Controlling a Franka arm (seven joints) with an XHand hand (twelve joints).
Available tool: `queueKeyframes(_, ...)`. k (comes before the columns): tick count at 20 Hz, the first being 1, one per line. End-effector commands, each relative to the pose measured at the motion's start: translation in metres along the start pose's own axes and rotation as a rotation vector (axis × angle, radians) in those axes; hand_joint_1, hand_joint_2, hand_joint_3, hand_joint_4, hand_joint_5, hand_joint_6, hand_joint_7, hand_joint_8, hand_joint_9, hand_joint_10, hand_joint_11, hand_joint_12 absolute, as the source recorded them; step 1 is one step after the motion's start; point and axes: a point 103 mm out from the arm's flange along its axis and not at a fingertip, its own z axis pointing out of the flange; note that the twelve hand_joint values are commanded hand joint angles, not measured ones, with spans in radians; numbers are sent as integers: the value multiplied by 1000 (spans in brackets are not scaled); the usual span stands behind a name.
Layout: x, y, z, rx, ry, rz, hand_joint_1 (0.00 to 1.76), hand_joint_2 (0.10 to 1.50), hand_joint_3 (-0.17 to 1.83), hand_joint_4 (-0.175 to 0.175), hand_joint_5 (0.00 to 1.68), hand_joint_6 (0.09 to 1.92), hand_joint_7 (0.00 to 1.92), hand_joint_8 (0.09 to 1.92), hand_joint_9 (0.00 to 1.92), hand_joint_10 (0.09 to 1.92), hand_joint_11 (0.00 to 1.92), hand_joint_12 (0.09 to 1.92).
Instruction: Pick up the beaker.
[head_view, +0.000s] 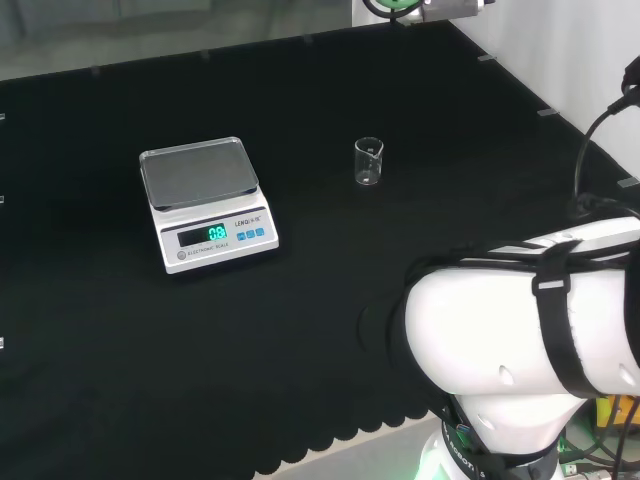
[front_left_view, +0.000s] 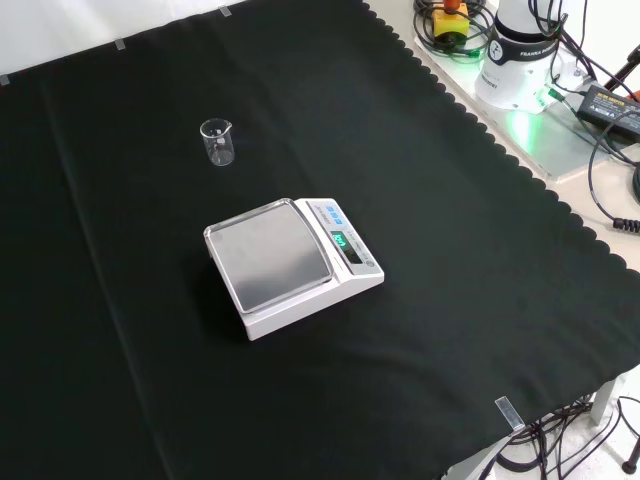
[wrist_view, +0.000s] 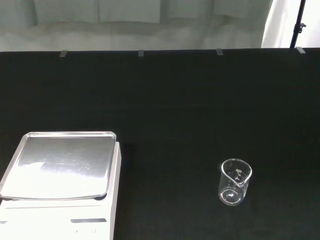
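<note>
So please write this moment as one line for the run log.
beaker: upright on cloth, apart from scale | scale pan: bare | hand: not seen | pick-up: not yet done

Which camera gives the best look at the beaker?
The wrist view: the beaker is closest, upright, apparently empty, with its spout visible. The head view and front view show it small, apart from the scale.

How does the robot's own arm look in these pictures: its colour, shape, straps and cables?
In the head view the arm is a big, rounded, glossy white link with black straps around it and a black cable above it. In the front view its white base stands on a plate with a green glow, beside cables.
</note>
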Motion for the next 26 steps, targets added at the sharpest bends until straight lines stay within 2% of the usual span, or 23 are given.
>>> queueKeyframes(1,-1,0,1,-16,-1,-1,452,731,328,-20,140,218,92,569,89,606,215,1425)
queueKeyframes(3,-2,3,3,-12,4,-4,418,762,282,-15,119,102,22,532,21,581,116,1492)
queueKeyframes(8,-2,13,10,9,8,-6,408,775,262,-14,116,87,0,519,0,571,83,1516)
queueKeyframes(19,-21,82,69,77,108,-18,435,774,168,-29,182,87,0,610,0,699,113,1518)
queueKeyframes(26,-48,128,104,114,179,0,440,774,136,-34,207,87,0,693,0,780,137,1513)
